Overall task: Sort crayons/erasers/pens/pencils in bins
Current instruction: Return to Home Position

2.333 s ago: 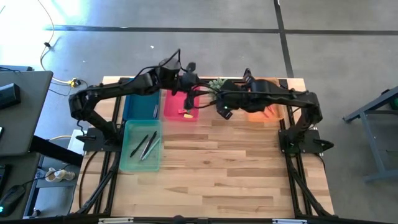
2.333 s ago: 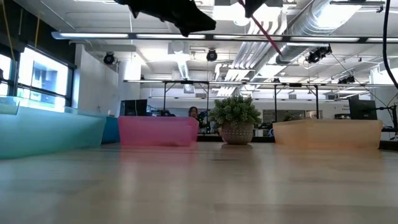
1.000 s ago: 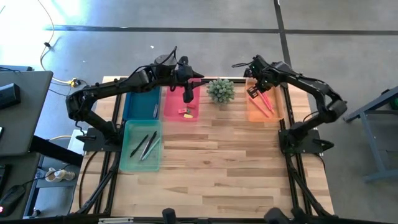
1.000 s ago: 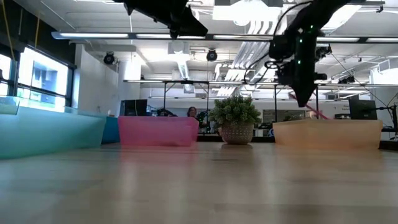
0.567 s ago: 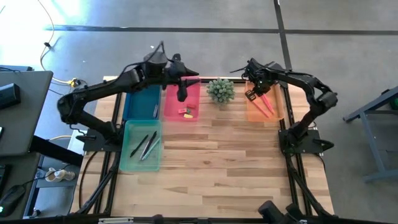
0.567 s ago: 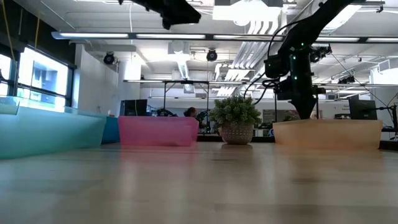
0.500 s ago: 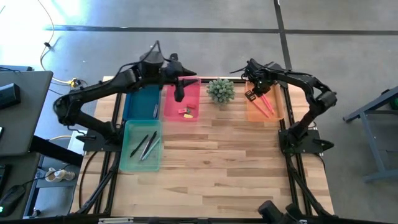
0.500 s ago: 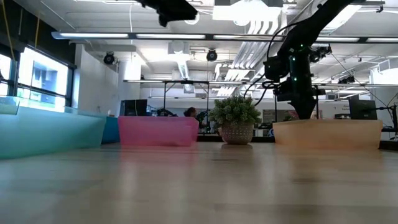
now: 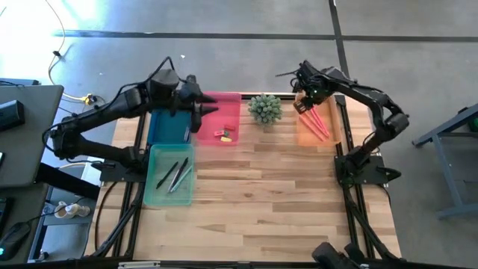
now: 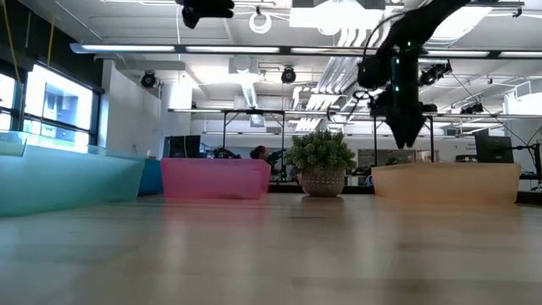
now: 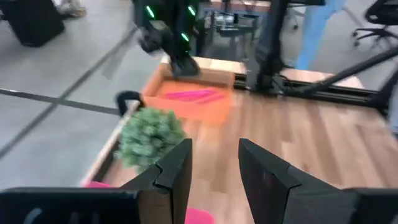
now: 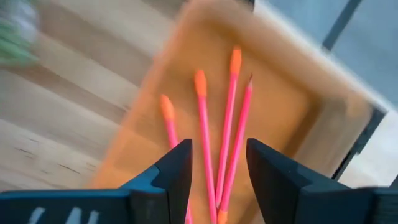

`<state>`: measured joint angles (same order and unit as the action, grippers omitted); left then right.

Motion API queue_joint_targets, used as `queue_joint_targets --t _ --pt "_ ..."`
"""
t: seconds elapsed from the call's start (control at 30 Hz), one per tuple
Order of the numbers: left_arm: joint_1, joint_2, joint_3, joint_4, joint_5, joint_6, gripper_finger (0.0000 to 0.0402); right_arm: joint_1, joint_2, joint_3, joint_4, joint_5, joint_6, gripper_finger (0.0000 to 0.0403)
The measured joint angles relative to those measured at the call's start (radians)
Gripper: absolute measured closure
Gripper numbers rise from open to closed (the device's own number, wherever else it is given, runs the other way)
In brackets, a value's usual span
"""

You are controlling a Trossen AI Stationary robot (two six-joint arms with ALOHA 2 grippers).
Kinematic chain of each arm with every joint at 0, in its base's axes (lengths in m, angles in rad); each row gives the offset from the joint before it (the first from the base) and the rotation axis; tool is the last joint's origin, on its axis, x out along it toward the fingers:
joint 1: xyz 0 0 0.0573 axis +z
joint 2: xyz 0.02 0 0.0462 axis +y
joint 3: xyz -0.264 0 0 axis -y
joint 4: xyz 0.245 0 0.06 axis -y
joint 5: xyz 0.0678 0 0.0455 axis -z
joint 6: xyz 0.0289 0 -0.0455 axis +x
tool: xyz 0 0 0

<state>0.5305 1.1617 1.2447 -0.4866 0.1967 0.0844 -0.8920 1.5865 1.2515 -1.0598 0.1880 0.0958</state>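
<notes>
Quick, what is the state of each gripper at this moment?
Left gripper: jaws open, empty, raised near the pink bin.
Right gripper: jaws open, empty, above the pencils in the orange bin.

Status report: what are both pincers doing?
Left pincer open, empty, over pink bin's edge. Right pincer open above orange bin, pink pencils inside. Plant clear of both.

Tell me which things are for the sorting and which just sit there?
For sorting: blue bin, pink bin, orange bin, teal bin, pencils, erasers, pens, left gripper above the blue-pink edge, right gripper above orange bin.
Just sitting: plant, between pink and orange bins.
</notes>
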Motion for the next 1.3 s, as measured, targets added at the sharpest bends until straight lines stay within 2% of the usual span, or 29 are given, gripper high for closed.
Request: queue_joint_targets --t 0.13,0.33,0.57,0.83,0.97,1.23,1.3 --pt "-0.064 -0.078 -0.133 0.1 -0.002 -0.069 0.0284 0.032 -0.085 0.037 0.01 -0.003 -0.024 0.0258" --pt "-0.164 -0.208 -0.339 0.258 -0.107 -0.175 0.0284 0.089 -0.209 0.045 0.055 -0.068 -0.048 0.0258" --pt "-0.27 -0.377 -0.498 0.281 -0.188 -0.269 0.0284 0.193 -0.303 0.045 0.134 -0.088 0.057 0.0258" --pt "-0.388 -0.59 -0.635 0.28 -0.255 -0.342 0.0286 0.348 -0.345 0.045 0.22 -0.088 0.181 0.0258" --pt "-0.422 -0.685 -0.688 0.273 -0.257 -0.343 0.0308 0.415 -0.352 0.045 0.221 -0.088 0.228 0.0258" --pt "-0.449 -0.852 -0.783 0.254 -0.257 -0.335 0.0392 0.531 -0.364 0.045 0.22 -0.087 0.361 0.0258" --pt "-0.449 -0.884 -0.792 0.241 -0.257 -0.331 0.0398 0.553 -0.368 0.045 0.22 -0.081 0.377 0.0258"
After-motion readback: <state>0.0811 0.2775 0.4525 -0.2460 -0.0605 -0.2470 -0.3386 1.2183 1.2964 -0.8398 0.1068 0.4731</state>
